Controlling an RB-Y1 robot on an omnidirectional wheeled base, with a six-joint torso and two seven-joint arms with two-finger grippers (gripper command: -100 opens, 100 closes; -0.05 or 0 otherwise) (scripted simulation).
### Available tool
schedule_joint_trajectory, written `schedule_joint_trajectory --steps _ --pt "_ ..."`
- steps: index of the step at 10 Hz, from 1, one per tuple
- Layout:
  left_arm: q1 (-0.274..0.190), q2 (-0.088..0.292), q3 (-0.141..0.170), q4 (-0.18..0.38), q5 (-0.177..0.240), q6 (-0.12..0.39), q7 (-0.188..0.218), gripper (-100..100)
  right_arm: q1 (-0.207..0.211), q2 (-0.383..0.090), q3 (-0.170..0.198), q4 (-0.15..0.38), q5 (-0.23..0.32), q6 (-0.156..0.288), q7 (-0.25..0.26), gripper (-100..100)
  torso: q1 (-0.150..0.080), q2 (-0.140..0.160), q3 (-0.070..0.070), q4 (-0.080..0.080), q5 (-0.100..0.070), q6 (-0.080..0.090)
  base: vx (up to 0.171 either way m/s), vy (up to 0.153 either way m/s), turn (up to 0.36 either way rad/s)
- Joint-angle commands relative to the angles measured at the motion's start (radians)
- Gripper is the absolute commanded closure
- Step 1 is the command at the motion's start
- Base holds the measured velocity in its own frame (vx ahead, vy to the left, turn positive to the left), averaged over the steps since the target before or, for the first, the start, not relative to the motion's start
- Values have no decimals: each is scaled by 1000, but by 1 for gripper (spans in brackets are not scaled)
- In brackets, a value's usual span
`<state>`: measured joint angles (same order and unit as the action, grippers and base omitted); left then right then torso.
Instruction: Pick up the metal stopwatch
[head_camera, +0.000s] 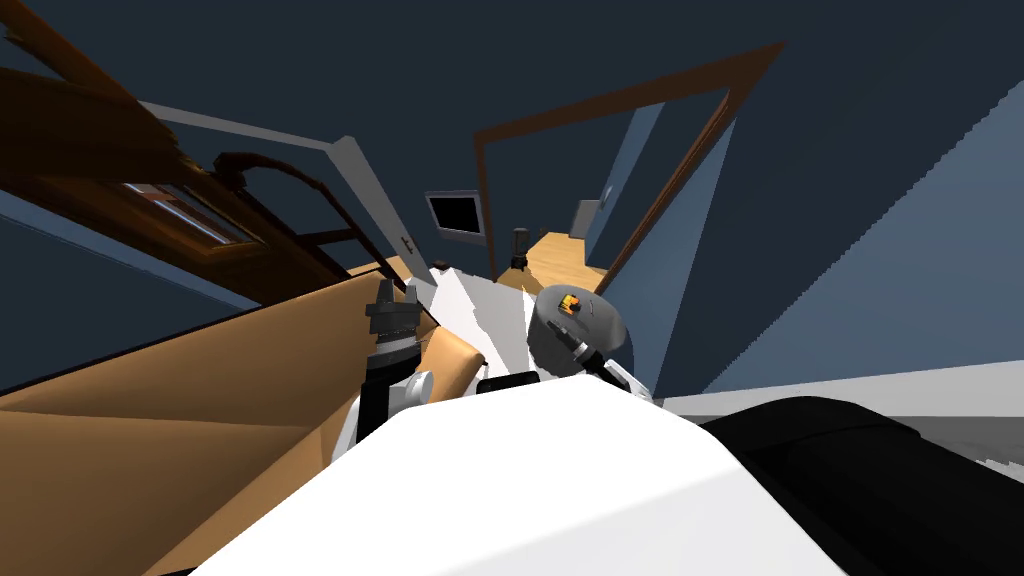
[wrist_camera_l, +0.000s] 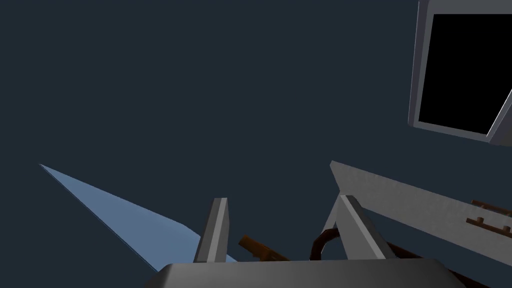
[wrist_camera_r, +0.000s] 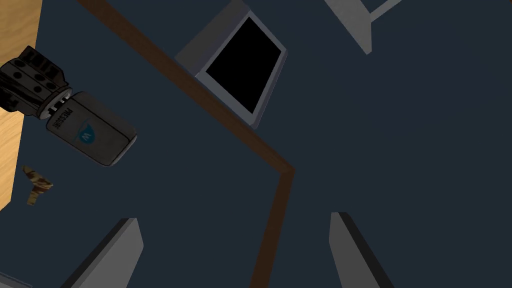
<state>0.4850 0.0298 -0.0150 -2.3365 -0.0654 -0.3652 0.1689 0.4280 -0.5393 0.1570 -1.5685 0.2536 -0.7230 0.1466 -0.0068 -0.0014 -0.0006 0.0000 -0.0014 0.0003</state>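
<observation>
Closest in, my left gripper (wrist_camera_l: 283, 200) is raised at my left, just beside a broad tan piece of furniture (head_camera: 180, 420); its two thin grey fingers stand parted, with nothing between them. My right gripper (wrist_camera_r: 233, 217) is spread wide too and is empty; it points at a dark blue wall (wrist_camera_r: 400, 125).

In the head view, a grey round table (head_camera: 590, 320) sits by my right forearm; a small orange and yellow object lies on top of it. I cannot tell for certain where the metal stopwatch is, nor can I tell what it rests on; neither gripper holds it.

Farther off, the right wrist view shows a dark cylindrical bottle (wrist_camera_r: 92, 132) with a blue label reading PRESSURE and a black knobbed cap; it stands on a tan plane (wrist_camera_r: 15, 50), and I cannot tell whether that is floor or surface. A small camouflage-patterned bent piece (wrist_camera_r: 36, 186) lies near the bottle, by the edge of that plane.

Beyond these, a black screen in a grey frame (wrist_camera_r: 245, 65) hangs on the dark blue wall; it is just beside a brown door frame (wrist_camera_r: 270, 160), whose corner lies between the screen and my right gripper's fingers in the wrist view.
</observation>
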Motion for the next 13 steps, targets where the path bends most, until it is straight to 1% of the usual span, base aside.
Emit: schedule_joint_trajectory --steps 1,2,3,4,5,6,7,8,9,10,11,12,13 --pt "0 0 0 0 0 0 0 0 -5 -19 9 50 7 -9 7 -100 0 0 0 0 0 0 -9 -44 170" --pt "0 0 0 0 0 0 0 0 -5 -19 9 64 7 -9 7 -100 0 0 0 0 0 1 -2 -21 -46" --pt "0 0 0 0 0 0 0 0 -8 -59 28 88 22 -20 19 -100 1 0 0 0 0 1 -13 -26 355" --pt "0 0 0 0 0 0 0 0 -8 -59 28 120 22 -20 19 -100 1 0 0 0 0 0 -15 -38 204" --pt "0 0 0 0 0 0 0 0 -8 -59 28 129 22 -20 19 -100 1 0 0 0 0 1 -8 -21 -32" --pt "0 0 0 0 0 0 0 0 -10 -99 47 173 37 -32 32 -100 1 0 0 0 0 2 -25 -26 302" --pt "0 0 0 0 0 0 0 0 -10 -99 47 189 37 -32 32 -100 1 0 0 0 0 0 -26 -39 200" --pt "0 0 0 0 0 0 0 0 -10 -139 66 224 53 -44 44 -100 1 1 0 0 0 1 -40 -47 352" --pt "0 0 0 0 0 0 0 0 -10 -139 66 249 53 -44 44 -100 0 1 1 0 0 0 -30 -46 177" --pt "0 0 0 0 0 0 0 0 -10 -139 66 257 53 -44 44 -100 0 1 1 0 0 2 -9 -22 -30" --pt "0 0 0 0 0 0 0 0 -11 -178 86 287 67 -55 56 -100 1 0 0 0 0 2 -28 -29 258" --pt "0 0 0 0 0 0 0 0 -11 -178 86 318 67 -55 56 -100 1 0 0 0 0 1 -30 -42 200" --pt "0 0 0 0 0 0 0 0 -11 -217 104 349 81 -65 68 -100 0 1 0 0 0 1 -38 -54 307"
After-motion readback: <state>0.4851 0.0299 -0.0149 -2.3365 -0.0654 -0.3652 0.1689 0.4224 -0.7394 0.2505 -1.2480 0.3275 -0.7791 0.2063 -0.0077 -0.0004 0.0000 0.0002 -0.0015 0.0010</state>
